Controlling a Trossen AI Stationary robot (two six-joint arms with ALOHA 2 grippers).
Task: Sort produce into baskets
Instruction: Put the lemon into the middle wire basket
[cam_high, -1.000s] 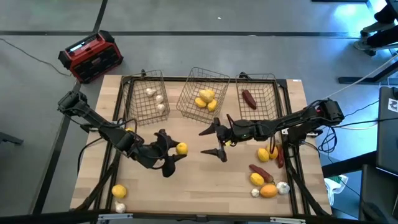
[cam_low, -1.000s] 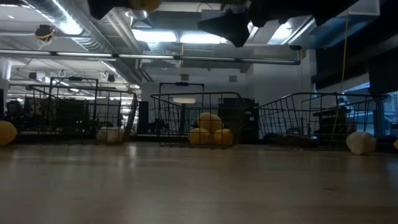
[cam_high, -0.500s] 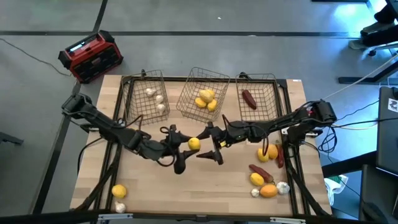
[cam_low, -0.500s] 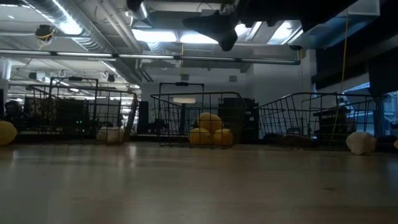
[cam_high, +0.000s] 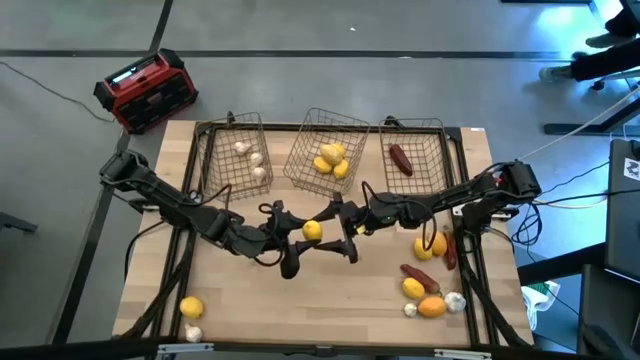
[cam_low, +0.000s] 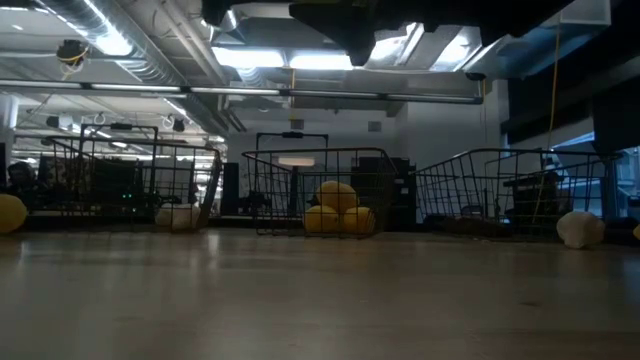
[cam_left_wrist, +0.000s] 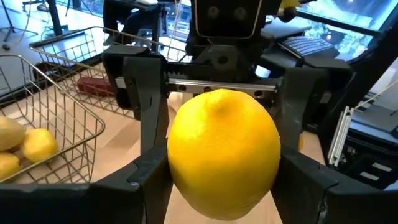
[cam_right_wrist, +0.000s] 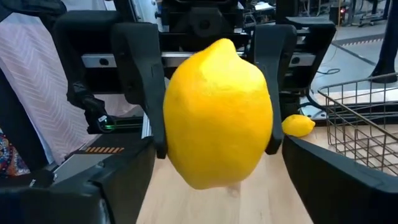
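I hold the lemon (cam_high: 312, 231) in my left gripper (cam_high: 296, 238), in front of the middle basket (cam_high: 326, 150). My right gripper (cam_high: 342, 232) fingers stand wide around it, seemingly not gripping. If the left releases early, it may drop onto the desk (cam_high: 330, 300).

Three baskets (cam_high: 325, 152), two arms (cam_high: 190, 212), one red box (cam_high: 146, 91).

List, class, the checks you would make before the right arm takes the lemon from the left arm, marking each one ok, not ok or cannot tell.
1. Left tool grips the yellow oval lemon: ok.
2. Right tool open, one finger on each side of the lemon: ok.
3. Right fingers already pressing on the lemon: cannot tell.
4. Lemon held above the wooden table: ok.
5. Middle dark wire-mesh basket, already holding lemons, has room: ok.
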